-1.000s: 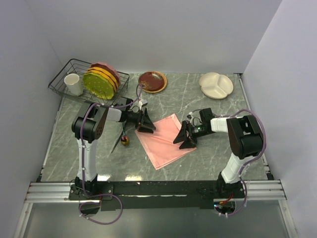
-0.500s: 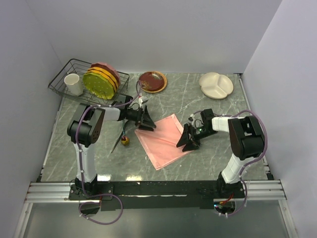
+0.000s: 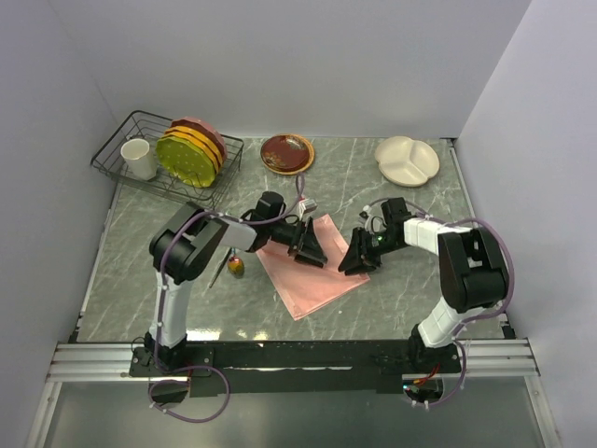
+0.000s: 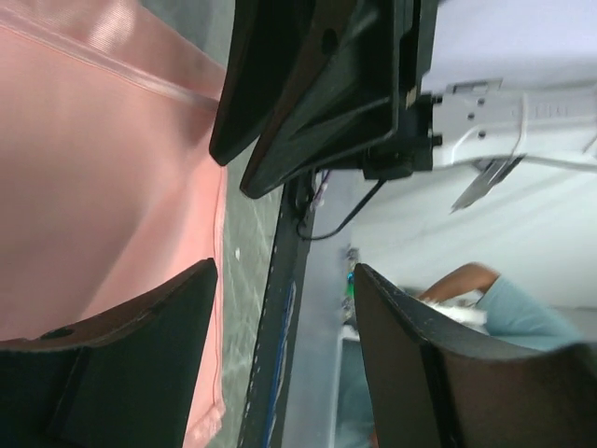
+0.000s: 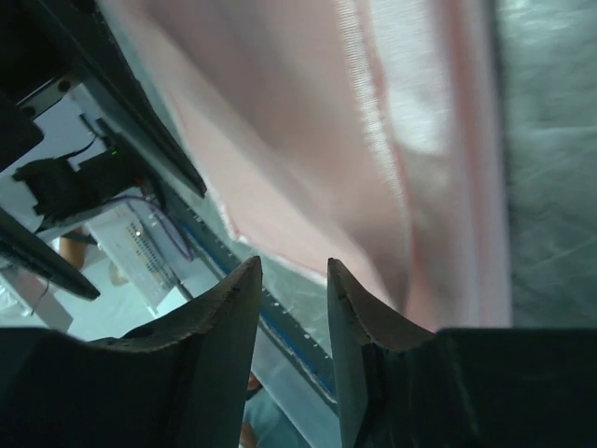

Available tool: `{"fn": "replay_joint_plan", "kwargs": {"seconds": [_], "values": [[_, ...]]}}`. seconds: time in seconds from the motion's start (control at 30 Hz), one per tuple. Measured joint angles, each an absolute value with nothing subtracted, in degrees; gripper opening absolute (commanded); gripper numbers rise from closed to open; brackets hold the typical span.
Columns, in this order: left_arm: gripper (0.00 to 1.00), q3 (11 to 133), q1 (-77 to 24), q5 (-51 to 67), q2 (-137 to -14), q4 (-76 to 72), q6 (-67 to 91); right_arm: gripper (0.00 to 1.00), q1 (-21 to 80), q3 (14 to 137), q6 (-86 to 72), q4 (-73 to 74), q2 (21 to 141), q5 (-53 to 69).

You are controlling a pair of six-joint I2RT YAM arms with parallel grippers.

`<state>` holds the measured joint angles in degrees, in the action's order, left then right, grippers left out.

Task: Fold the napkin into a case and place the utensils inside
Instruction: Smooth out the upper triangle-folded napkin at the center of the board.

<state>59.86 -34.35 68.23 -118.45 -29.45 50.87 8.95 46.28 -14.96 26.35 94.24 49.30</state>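
The salmon-pink napkin (image 3: 308,271) lies folded flat as a rectangle mid-table. My left gripper (image 3: 311,252) hovers over its upper half, open, with nothing between the fingers (image 4: 284,308); the pink cloth (image 4: 93,187) fills the left of that wrist view. At the napkin's right edge sits my right gripper (image 3: 356,259). Its jaws stand narrowly apart and nothing shows in the gap (image 5: 294,280), with the cloth (image 5: 373,131) just beyond the tips. The utensils (image 3: 233,265), gold heads on dark handles, lie left of the napkin, apart from both grippers.
A wire rack (image 3: 121,168) at the back left holds a white cup (image 3: 138,159) and upright plates (image 3: 191,154). A brown plate (image 3: 286,153) and a cream divided plate (image 3: 407,160) sit along the back edge.
My left gripper has swung right, from the napkin's left corner to over the cloth. The right gripper's jaws have narrowed and it has edged slightly back.
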Motion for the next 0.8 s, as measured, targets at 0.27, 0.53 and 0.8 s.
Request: {"fn": "replay_joint_plan", "kwargs": {"seconds": [0.27,0.53,0.8], "values": [[0.68,60.12,-34.48,66.11,-125.1,-35.75,58.33,0.33,8.73,48.34,-15.84,27.79,101.1,45.25],[0.71,60.2,-28.71,68.66,-124.97,-30.44,52.9,0.33,8.86,49.56,-15.94,29.91,101.73,43.38],[0.72,65.49,-20.69,73.69,-124.2,-6.92,33.23,0.32,8.88,49.6,-16.01,30.02,101.73,43.24]]}}
